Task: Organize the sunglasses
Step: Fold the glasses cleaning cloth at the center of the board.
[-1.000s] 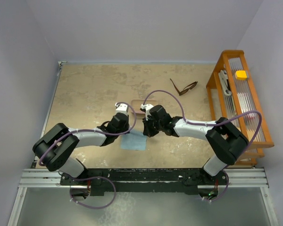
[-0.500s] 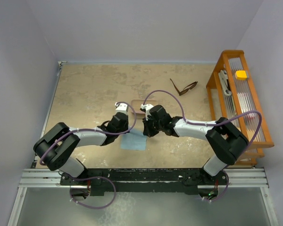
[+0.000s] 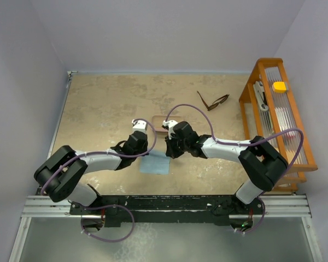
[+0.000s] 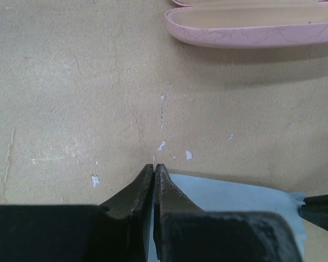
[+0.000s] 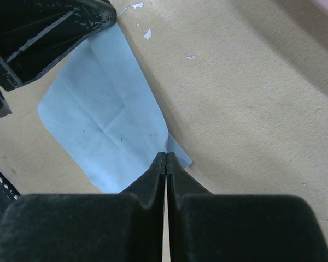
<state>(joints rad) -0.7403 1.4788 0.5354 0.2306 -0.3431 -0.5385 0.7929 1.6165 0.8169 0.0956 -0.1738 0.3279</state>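
Note:
The sunglasses (image 3: 213, 101), thin dark frame with the temple arms spread, lie on the table at the back right, far from both grippers. The light blue cloth (image 3: 156, 163) lies flat at the table's middle. My left gripper (image 3: 144, 153) is shut on the cloth's far left corner (image 4: 218, 196), and a sliver of blue shows between its jaws (image 4: 154, 167). At the cloth's far right corner (image 5: 177, 153), my right gripper (image 3: 170, 152) (image 5: 165, 155) is shut on the slightly folded fabric. The open pink case (image 4: 251, 27) lies just beyond, partly hidden under the right wrist in the top view.
An orange wooden rack (image 3: 251, 82) stands along the right edge, holding a yellow item (image 3: 279, 86) and some pale tools. The tan tabletop (image 3: 104, 103) has white scuff marks. Walls close the table on the left, back and right.
The left gripper's jaws have closed onto the cloth's corner, and the left arm's elbow has shifted slightly left. The right arm and the sunglasses have not moved.

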